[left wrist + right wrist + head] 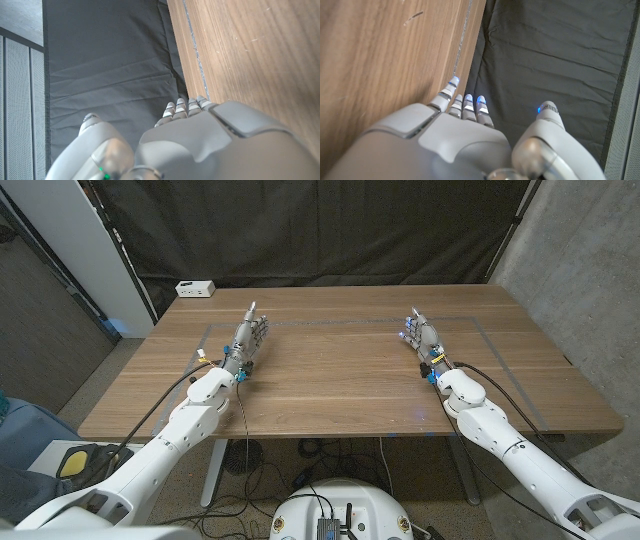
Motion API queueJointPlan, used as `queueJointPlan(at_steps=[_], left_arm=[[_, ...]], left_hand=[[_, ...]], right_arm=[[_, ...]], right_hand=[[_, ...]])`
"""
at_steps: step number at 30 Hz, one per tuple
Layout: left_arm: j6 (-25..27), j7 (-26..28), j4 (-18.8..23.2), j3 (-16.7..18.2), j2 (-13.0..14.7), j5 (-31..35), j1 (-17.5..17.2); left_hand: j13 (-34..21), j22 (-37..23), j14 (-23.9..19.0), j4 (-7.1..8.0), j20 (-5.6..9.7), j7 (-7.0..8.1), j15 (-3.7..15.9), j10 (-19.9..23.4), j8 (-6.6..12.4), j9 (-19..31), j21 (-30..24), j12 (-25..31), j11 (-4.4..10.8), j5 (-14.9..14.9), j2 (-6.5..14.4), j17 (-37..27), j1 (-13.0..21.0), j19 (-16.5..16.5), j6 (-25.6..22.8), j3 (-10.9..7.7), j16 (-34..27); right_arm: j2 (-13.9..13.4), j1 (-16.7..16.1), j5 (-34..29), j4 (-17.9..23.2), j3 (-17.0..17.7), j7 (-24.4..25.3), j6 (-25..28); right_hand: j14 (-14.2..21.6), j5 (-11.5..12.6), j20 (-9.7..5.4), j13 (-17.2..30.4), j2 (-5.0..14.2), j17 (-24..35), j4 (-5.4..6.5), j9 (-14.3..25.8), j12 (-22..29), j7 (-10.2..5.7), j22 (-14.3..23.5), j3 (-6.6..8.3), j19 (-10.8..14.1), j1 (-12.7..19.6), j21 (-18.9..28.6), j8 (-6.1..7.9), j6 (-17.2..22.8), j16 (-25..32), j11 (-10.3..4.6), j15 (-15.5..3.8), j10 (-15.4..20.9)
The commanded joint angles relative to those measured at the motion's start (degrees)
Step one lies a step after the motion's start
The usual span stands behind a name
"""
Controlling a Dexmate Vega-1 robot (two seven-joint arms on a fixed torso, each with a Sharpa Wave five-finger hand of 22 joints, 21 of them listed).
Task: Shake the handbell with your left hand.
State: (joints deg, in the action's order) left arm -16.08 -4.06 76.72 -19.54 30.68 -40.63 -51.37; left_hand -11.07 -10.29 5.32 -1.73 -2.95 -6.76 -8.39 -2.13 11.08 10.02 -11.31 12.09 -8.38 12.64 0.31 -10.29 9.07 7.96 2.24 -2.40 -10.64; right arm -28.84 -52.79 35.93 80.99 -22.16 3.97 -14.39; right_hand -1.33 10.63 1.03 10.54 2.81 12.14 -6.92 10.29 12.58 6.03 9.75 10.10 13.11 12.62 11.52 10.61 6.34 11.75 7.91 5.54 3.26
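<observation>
Head view: left hand (pixel 251 337) and right hand (pixel 423 336) are held above the table (pixel 340 375), fingers together, holding nothing; no handbell visible.

Wrist views: fingers (pixel 186 106) straight. Likely step 1: locating the bell.

Wooden table (pixel 340 380); small white box (pixel 195 289), maybe power strip, far-left corner.

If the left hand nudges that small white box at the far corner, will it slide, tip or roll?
The white box looks low and flat-sided, so it would probably slide, not roll or tip. It seems small, likely light. It sits near the edge of the table, so a push could drop it off.
</observation>
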Motion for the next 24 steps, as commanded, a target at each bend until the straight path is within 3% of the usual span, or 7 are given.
queueJointPlan(at_steps=[1, 17, 24], left_arm=[[-1.1, -0.2, 1.0, 0.7, 0.2, -0.8, -1.2], [1.0, -0.5, 3.9, 0.6, 2.3, -0.7, -2.0], [1.5, 0.9, 5.3, 0.3, 2.2, 0.1, -1.9]], left_hand=[[-0.2, -0.1, -0.4, -0.09, -0.11, -2.71, -0.17, 0.6, 0.28, 0.2, -0.3, 0.3, 0.04, 0.3, 0.4, -0.1, 0.5, -0.2, -0.8, -0.55, -0.5], [-0.2, -0.1, -2.0, -0.29, -0.53, -2.54, -0.12, 2.1, 0.63, 0.2, -0.5, 0.8, 0.19, 0.2, 1.2, 0.0, 1.1, -0.9, -2.4, -0.84, -0.8], [-0.2, 0.0, -4.2, -0.57, -1.03, -2.3, 0.31, 3.9, 0.99, 0.3, -1.2, 1.4, 0.46, 0.0, 1.7, 0.0, 1.7, -3.3, -4.4, -1.03, -1.2]], right_arm=[[-0.4, -1.7, -0.7, 2.4, 0.0, 1.4, -0.6], [-1.2, -3.6, -1.2, 5.1, 0.2, 2.7, -0.2], [-1.7, -3.5, -0.3, 5.3, 1.0, 1.5, -0.5]], right_hand=[[0.1, 0.3, 0.02, 0.3, -0.04, 0.1, -0.14, 0.3, 0.2, 0.1, 0.1, 0.5, 0.6, 0.8, 0.1, 0.28, 0.5, 0.3, 0.49, 0.24, 0.2], [0.4, 0.2, -0.02, 0.3, 0.01, 0.0, -0.27, 0.3, 0.3, 0.16, 0.1, 0.52, 1.0, 1.0, 0.1, 0.31, 0.8, 0.3, 0.51, 0.23, 0.7], [0.5, 0.1, -0.05, 0.3, 0.09, 0.0, -0.3, 0.3, 0.3, 0.14, 0.1, 0.53, 1.0, 1.0, 0.0, 0.75, 2.1, 0.3, 0.52, 0.19, 0.8]])
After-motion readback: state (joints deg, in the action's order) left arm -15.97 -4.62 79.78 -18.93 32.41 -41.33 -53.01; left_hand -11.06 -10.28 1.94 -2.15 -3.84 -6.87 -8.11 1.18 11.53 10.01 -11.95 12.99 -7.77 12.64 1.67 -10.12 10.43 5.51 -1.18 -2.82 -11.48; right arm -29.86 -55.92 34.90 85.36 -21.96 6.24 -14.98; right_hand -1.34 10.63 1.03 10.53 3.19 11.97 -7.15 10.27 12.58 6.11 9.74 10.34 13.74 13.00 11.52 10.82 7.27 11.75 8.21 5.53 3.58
